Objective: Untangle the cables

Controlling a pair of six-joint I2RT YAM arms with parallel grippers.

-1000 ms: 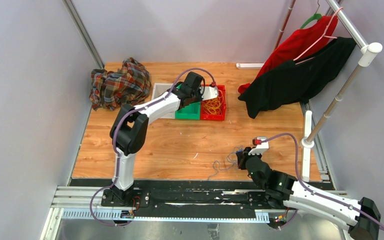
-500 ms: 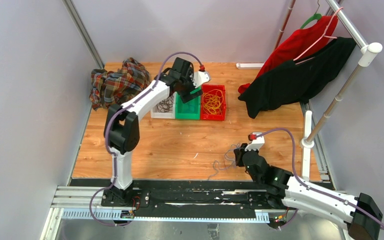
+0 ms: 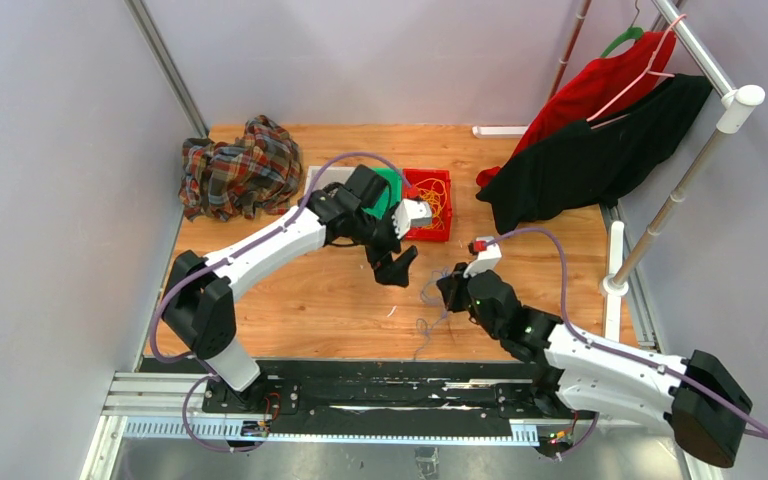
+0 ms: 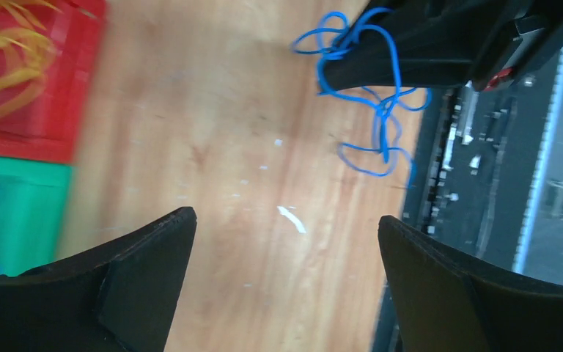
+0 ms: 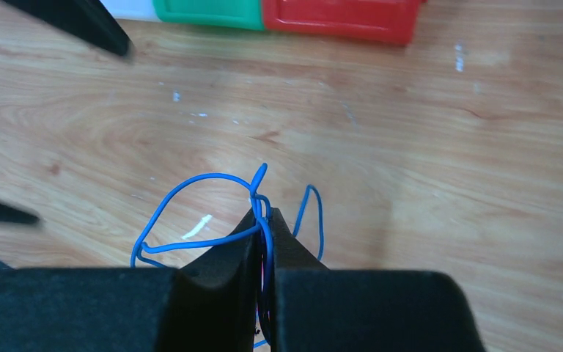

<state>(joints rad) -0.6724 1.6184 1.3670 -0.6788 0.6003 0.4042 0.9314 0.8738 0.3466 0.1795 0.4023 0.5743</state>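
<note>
Right gripper (image 5: 264, 217) is clamped on the blue cable (image 5: 258, 192), pinching it right at the twisted knot, with nothing else in the jaws. Left gripper (image 4: 286, 220) is spread wide and empty, hovering over the wooden table (image 3: 300, 300) just beside the right one.

Key relation: in the left wrist view the blue tangle sits ahead of my open jaws and off to the right-hand finger's side, not between the fingers. From the pinch, the loose loops trail away toward the near rail, so the bunch's long axis runs roughly from the right gripper's tips down to the table edge. A couple of loops stick out sideways from the knot.

The left arm is the free one and close, so my guess is it should go forward and across to take a loose loop below the knot, then pull away from the right gripper's hold.

Yellow cables (image 4: 0, 44) lie in the red bin (image 4: 40, 143), well apart from both grippers.
</note>
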